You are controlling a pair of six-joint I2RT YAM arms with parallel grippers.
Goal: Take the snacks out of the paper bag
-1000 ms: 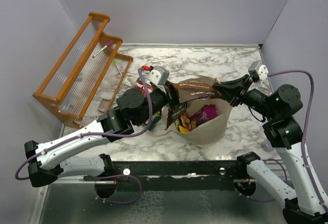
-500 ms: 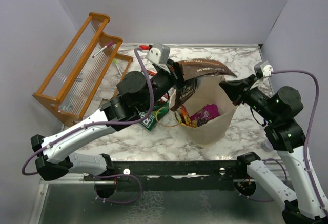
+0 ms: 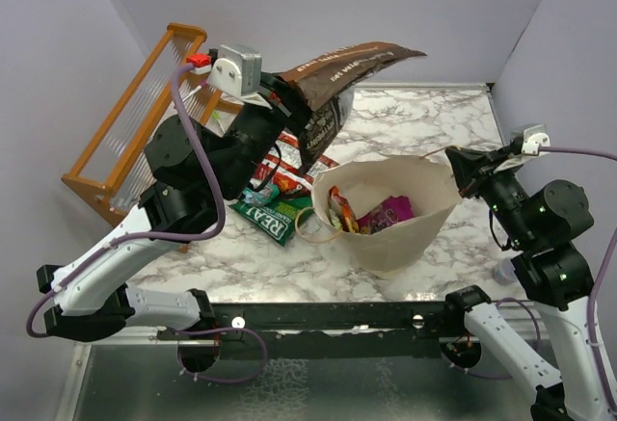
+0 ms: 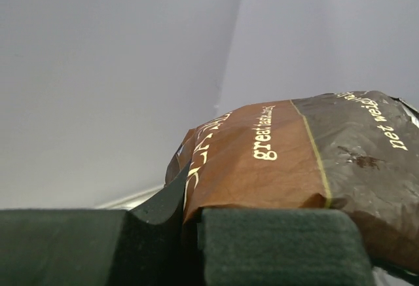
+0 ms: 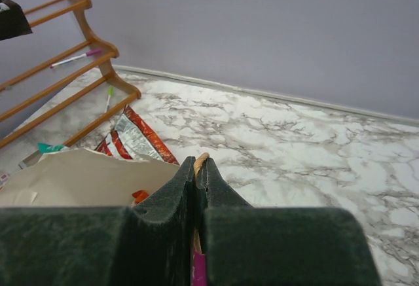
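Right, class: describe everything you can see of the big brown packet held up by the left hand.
The brown packet is a large, glossy, creased pouch with a lighter brown panel and a darker one split by a thin yellow line, and pale lettering. The left hand is shut on one end; the rest juts rightward, roughly level, with a fold drooping below. It hangs above the table, clear of the paper bag, touching only the hand.

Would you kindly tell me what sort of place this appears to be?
Probably a robotics lab test cell: plain lilac walls box in a marble-patterned table, a left arm and right arm are bolted along its near edge, and staged props, a wooden rack and paper bag, sit there.
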